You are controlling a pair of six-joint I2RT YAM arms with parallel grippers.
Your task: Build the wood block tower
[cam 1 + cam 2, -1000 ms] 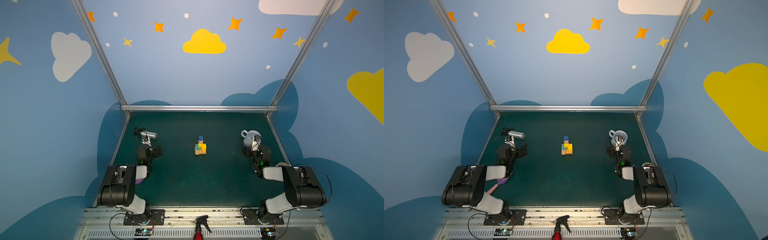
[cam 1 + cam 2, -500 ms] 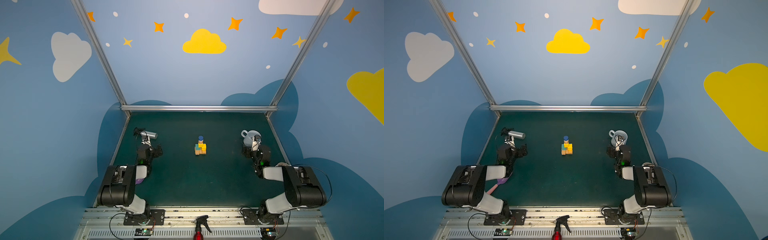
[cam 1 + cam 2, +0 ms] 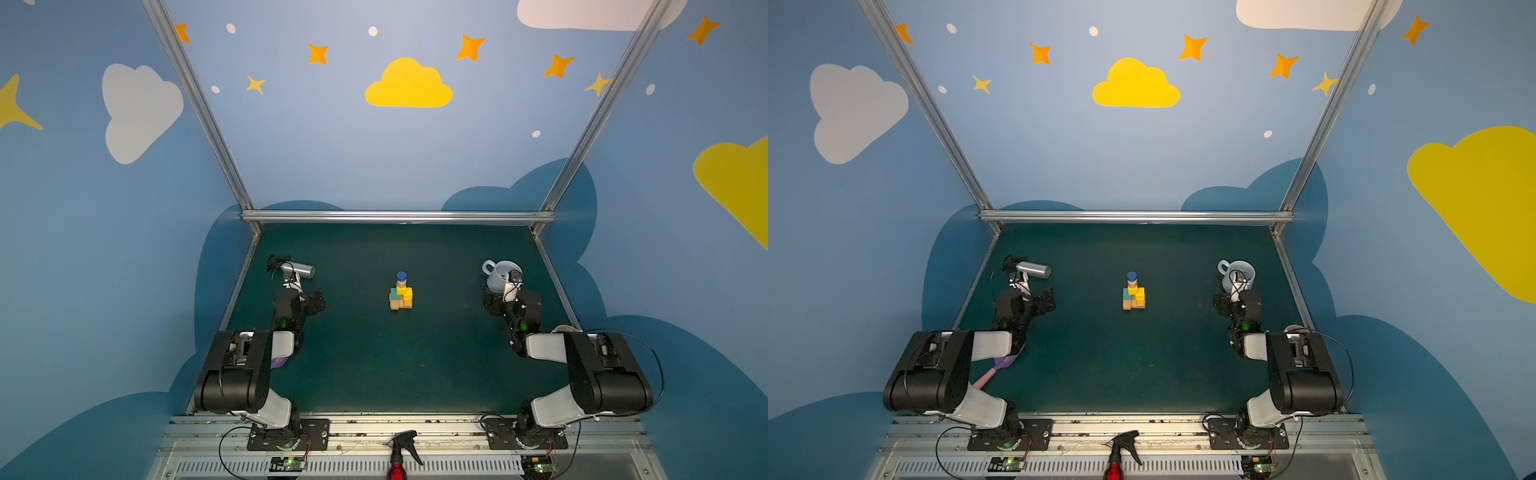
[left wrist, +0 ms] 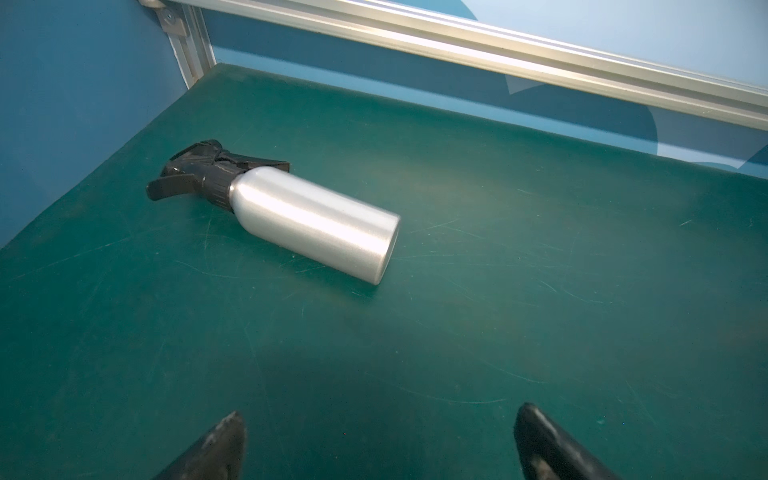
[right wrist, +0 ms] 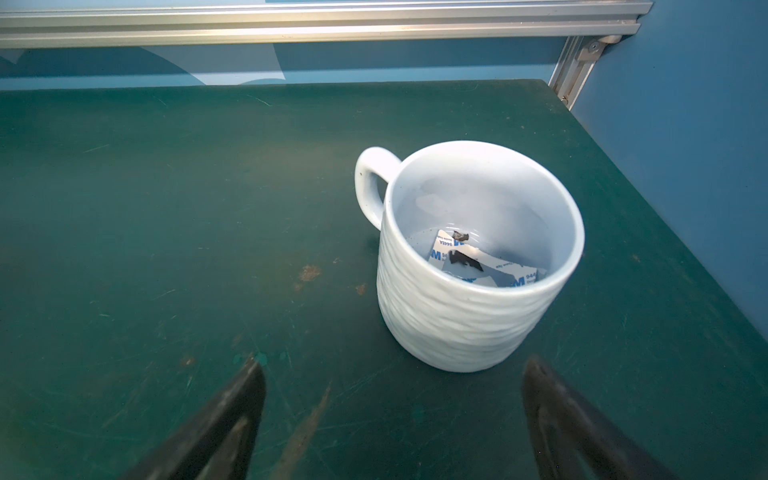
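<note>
The tower (image 3: 401,293) (image 3: 1133,293) stands mid-table in both top views. Tan planks form its base, teal and yellow cubes sit above them, then a tan cylinder, and a blue cylinder (image 3: 401,276) is on top. No loose wood blocks show on the mat. My left gripper (image 3: 300,296) (image 4: 380,415) hovers far to the tower's left, open and empty over bare mat. My right gripper (image 3: 512,300) (image 5: 395,365) hovers far to its right, open and empty. Neither wrist view shows the tower.
A silver spray bottle (image 4: 316,228) (image 3: 297,269) lies on its side beyond the left gripper. A pale mug (image 5: 469,316) (image 3: 496,276) with paper scraps inside stands just beyond the right gripper. A pink-purple tool (image 3: 994,370) lies under the left arm. A red spray bottle (image 3: 399,457) stands at the front rail.
</note>
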